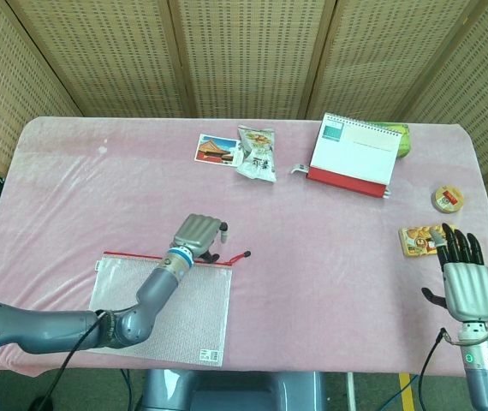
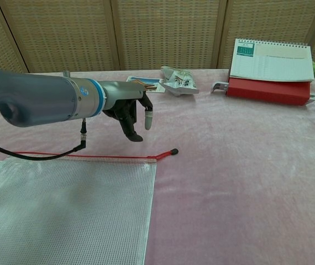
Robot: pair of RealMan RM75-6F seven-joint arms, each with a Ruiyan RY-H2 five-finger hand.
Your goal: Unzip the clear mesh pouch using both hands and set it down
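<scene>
The left hand (image 2: 129, 113) hovers above the counter (image 1: 330, 223), fingers curled loosely downward and holding nothing, just at 11 o'clock of the zipper pull (image 2: 172, 150). The right hand (image 1: 462, 276) waits with fingers spread and empty, well apart at 3 o'clock, near the counter's edge. The step in hand looks like the approach: the pouch is untouched and zipped. Next, the left hand would likely need to drop and pinch the pull while the right comes across to steady the fabric. The clear mesh pouch (image 1: 171, 308) lies flat at the counter's 7 o'clock, its red zipper edge running roughly 9 to 3, the pull pointing toward 2 o'clock.
</scene>
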